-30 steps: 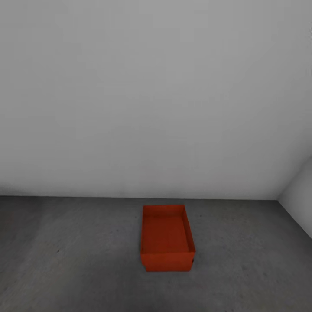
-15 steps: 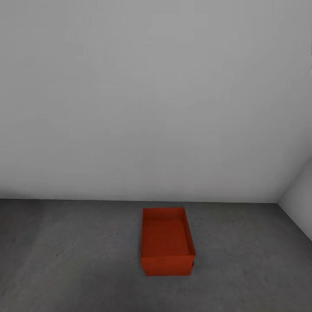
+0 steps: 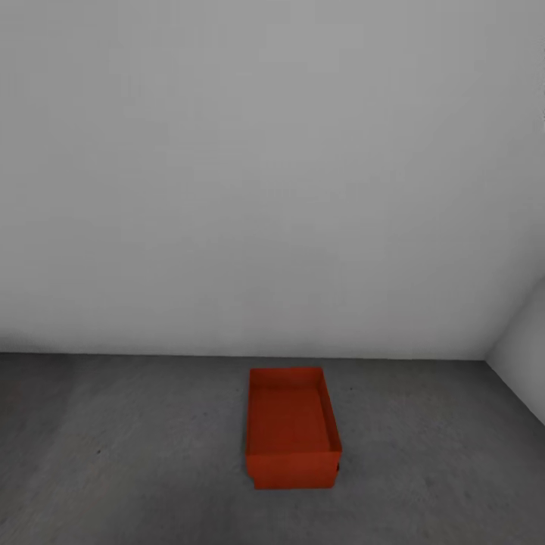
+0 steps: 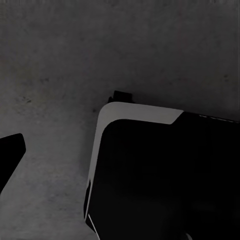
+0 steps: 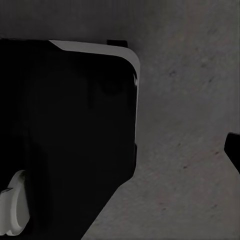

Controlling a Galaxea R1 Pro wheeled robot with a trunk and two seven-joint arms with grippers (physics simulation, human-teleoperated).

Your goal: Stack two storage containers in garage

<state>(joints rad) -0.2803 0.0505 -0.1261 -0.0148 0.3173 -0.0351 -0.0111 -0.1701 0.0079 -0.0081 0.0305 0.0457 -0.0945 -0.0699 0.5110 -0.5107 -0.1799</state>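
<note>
Container [image 3: 292, 428], orange-red and open-topped, lies low and just right of centre in your head view, resting on the dark grey concrete floor [image 3: 136, 454] of the garage. A slim lip of the same colour peeks out beneath its near wall, which suggests a second bin under it, though you cannot tell whether this is a stack of two or a single bin. The bin stands apart from the pale grey wall [image 3: 272, 174] behind it; a second wall [image 3: 522, 356] closes the corner at the lower right of the frame.

Judged from this, at least one container is delivered. If both are here, the task is essentially finished; if not, you have the other still to fetch and stack.

Each wrist view looks down at concrete and the robot's dark, white-edged body [image 4: 165, 175]. A dark tip [image 4: 10, 150] at the left wrist view's edge may be a finger. You cannot tell how far either end effector is open; no bin shows at either.
</note>
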